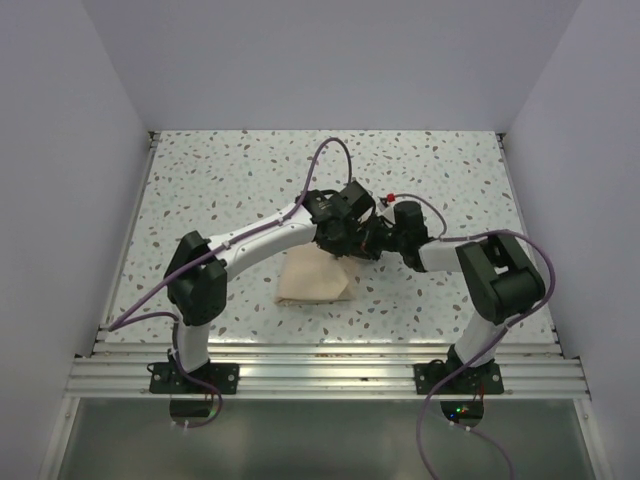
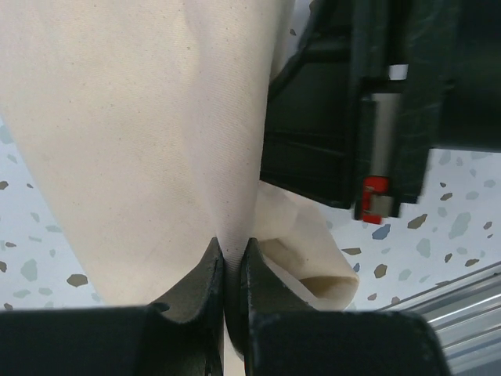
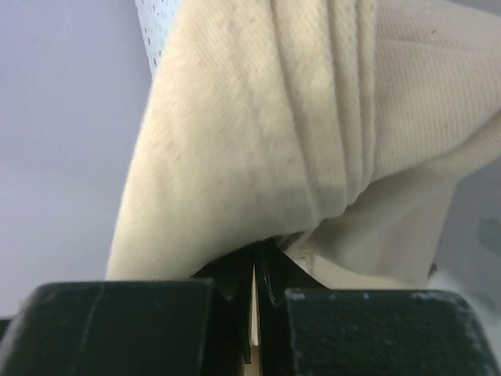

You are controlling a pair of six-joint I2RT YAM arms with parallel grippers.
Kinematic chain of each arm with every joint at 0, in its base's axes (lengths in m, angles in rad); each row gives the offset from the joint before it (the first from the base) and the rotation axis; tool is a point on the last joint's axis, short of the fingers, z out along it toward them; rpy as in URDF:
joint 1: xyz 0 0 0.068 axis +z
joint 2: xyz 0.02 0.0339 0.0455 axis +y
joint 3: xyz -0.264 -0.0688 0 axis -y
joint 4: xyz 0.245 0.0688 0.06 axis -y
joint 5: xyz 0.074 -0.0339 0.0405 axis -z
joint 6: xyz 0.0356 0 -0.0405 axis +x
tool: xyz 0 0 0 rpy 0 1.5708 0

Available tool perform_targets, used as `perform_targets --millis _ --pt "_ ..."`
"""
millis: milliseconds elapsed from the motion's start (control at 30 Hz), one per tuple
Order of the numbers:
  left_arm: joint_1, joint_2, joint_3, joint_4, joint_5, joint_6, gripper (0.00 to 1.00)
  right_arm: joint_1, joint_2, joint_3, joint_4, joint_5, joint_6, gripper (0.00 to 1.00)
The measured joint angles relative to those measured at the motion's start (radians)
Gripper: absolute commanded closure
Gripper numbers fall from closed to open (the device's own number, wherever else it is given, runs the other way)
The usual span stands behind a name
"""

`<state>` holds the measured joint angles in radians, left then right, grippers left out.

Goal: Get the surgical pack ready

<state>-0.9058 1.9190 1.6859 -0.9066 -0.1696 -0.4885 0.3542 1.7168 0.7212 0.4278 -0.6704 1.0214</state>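
The surgical pack (image 1: 315, 279) is a tan-beige cloth, bunched into a folded shape on the speckled table, partly hidden under the arms. My left gripper (image 1: 337, 241) is shut on a fold of the cloth, which fills the left wrist view (image 2: 149, 141) and is pinched between the jaws (image 2: 232, 254). My right gripper (image 1: 372, 240) is shut on the cloth too; thick rolled folds (image 3: 290, 133) hang over its closed jaws (image 3: 254, 270). The two grippers meet close together above the pack's far right corner.
The right arm's black body with a red mark (image 2: 374, 194) sits right beside my left gripper. The speckled table (image 1: 250, 180) is walled on three sides, with a metal rail (image 1: 330, 365) along the near edge.
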Motion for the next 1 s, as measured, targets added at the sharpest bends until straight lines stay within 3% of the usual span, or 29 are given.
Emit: perform_targets --millis 200,433,700,833,1000 --pt "-0.002 -0.002 -0.027 0.017 0.001 0.021 1.0 0.056 0.063 0.004 0.079 0.091 0.095 1.0" --pt "-0.009 -0.018 -0.079 0.077 0.016 0.021 1.0 0.014 0.005 0.041 -0.14 0.164 -0.027 1.0" --pt "-0.025 -0.051 -0.114 0.089 0.037 0.021 1.0 -0.061 -0.101 0.039 -0.292 0.13 -0.175 1.0" --pt "-0.026 -0.052 -0.114 0.089 0.042 0.021 1.0 -0.055 -0.167 0.019 -0.285 0.114 -0.183 1.0" --pt "-0.026 -0.052 -0.114 0.091 0.06 0.024 1.0 -0.024 -0.127 -0.018 -0.2 0.106 -0.126 1.0"
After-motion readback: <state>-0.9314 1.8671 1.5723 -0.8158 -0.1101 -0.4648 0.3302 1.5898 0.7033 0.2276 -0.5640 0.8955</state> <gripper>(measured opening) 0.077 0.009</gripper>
